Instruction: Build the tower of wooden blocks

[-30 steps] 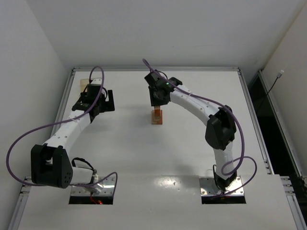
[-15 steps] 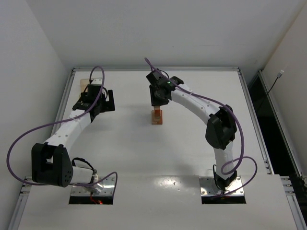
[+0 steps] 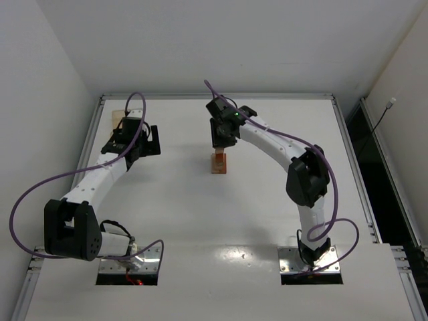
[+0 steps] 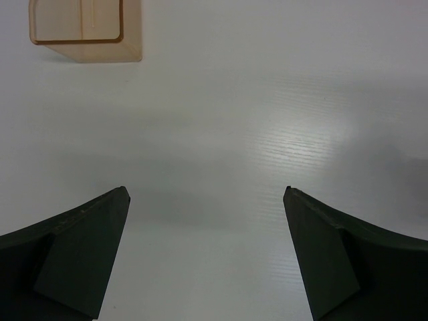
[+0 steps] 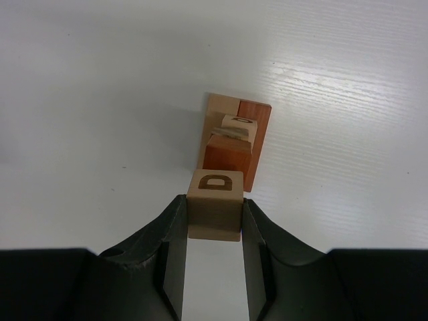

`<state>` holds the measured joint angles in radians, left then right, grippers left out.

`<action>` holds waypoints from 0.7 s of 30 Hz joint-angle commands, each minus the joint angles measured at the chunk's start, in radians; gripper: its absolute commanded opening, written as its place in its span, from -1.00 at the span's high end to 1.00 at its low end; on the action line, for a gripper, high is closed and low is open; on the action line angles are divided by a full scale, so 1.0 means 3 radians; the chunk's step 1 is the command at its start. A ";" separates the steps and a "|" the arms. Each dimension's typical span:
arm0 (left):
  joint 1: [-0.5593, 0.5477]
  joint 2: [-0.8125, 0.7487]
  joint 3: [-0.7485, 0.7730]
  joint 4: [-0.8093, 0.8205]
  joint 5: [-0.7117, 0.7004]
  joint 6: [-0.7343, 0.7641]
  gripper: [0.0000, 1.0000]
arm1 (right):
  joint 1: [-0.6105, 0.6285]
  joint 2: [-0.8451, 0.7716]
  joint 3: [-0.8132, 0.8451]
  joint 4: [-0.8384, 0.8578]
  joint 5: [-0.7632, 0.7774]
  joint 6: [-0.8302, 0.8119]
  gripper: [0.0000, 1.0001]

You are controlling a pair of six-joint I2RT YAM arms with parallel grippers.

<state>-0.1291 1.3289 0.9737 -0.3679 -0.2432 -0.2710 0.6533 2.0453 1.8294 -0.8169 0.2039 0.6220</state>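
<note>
Tan wooden cube with dark letter D clenched in right gripper; both fingers pressed flat on cube sides; narrow upright tower of tan and reddish-brown wood blocks just beyond fingertips, standing on white table; cannot tell if cube touches tower; left gripper released, fingers wide apart, nothing between; deep see-through tan box ahead and to left of it; top view: left gripper well apart from tower.
</note>
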 commanded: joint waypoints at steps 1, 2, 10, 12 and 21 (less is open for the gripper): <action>0.0042 0.0009 0.0144 0.0107 0.0028 -0.0032 -1.00 | -0.0025 0.0003 0.0018 0.0069 -0.0056 0.0049 0.94; 0.0042 0.0009 0.0144 0.0107 0.0028 -0.0032 -1.00 | -0.0025 0.0003 0.0018 0.0069 -0.0056 0.0049 0.90; 0.0042 0.0009 0.0144 0.0107 0.0028 -0.0032 -1.00 | -0.0025 0.0003 -0.0013 0.0069 -0.0092 0.0049 0.57; 0.0042 0.0009 0.0144 0.0107 0.0028 -0.0032 -1.00 | -0.0025 0.0003 -0.0013 0.0069 -0.0122 0.0049 0.54; 0.0042 0.0009 0.0144 0.0107 0.0028 -0.0032 -1.00 | -0.0025 0.0003 -0.0044 0.0100 -0.0092 0.0049 0.37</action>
<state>-0.1291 1.3289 0.9737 -0.3656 -0.2424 -0.2710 0.6502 2.0453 1.8198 -0.8104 0.1741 0.6239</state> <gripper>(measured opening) 0.996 0.316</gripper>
